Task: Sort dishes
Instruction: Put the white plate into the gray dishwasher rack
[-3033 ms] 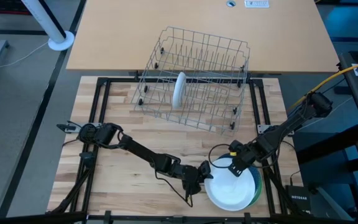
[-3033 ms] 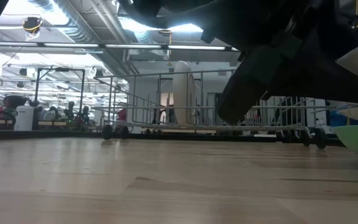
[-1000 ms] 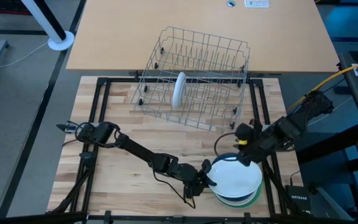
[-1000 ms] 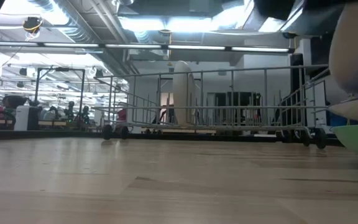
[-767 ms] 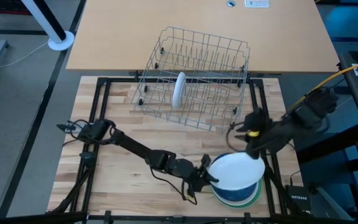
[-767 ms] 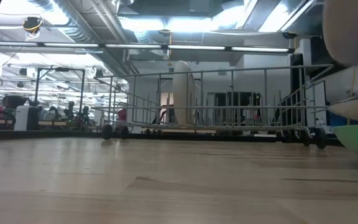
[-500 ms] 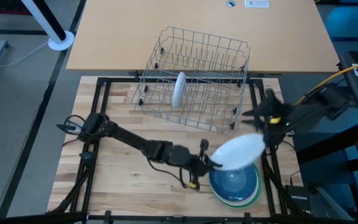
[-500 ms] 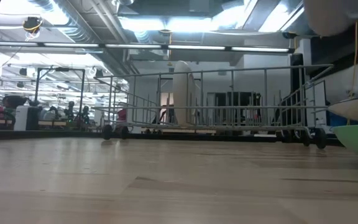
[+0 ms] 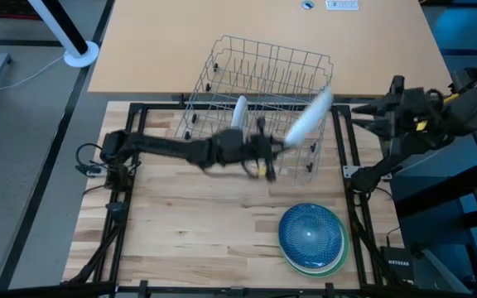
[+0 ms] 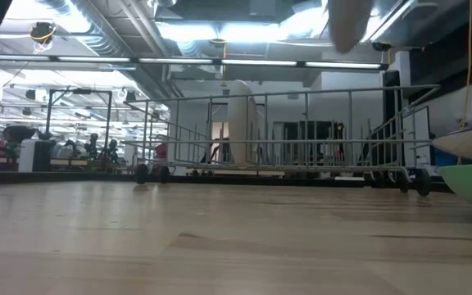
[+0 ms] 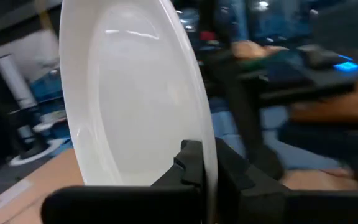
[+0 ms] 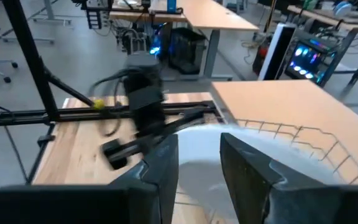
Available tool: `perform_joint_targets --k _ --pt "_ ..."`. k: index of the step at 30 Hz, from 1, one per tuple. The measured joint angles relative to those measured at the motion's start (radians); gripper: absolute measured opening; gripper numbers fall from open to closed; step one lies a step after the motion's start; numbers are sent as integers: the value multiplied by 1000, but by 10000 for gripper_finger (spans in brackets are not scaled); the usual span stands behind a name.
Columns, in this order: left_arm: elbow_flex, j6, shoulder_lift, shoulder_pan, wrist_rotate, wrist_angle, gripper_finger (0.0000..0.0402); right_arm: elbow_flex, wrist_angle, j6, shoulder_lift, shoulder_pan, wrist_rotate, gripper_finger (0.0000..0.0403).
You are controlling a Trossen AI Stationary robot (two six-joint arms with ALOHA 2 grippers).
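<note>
My left gripper is shut on a white plate, held in the air over the right end of the grey wire rack. The low view catches this plate at its top edge. Another white plate stands on edge between the rack's wires. A blue plate lies on a green plate near the table's front right. My right gripper hangs open off the table's right side, pointing left, with nothing between its fingers. My left gripper pinches the white plate's rim between its two fingers. The fingers come in about level from the table's left side. The plate is lifted clear and stands tilted on edge above the rack, reaching up and away from the fingers.
The rack straddles the seam between the wooden work board and the tan table behind it. Black frame rails run along the board's edges. A yellow cable hangs by the right arm.
My left gripper has lifted the white plate off the stack and swung it up and toward the far edge, over the rack; the plate has turned from flat to on edge. The blue plate below is uncovered. My right gripper has drawn back up and toward the right edge.
</note>
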Motion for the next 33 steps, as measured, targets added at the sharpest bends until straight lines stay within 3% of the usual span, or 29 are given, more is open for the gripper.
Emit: perform_joint_targets --k 10,17,26,33 --pt "22 -202 -10 368 290 -8 2 0 -69 -18 -24 0 75 124" --pt "23 -274 11 578 412 -6 2 0 -125 -10 -19 0 78 124" --pt "23 -341 114 727 553 2 1 0 -125 -14 -19 0 81 124" --pt "50 -397 198 772 618 65 1 -1 -124 -16 -21 0 162 124"
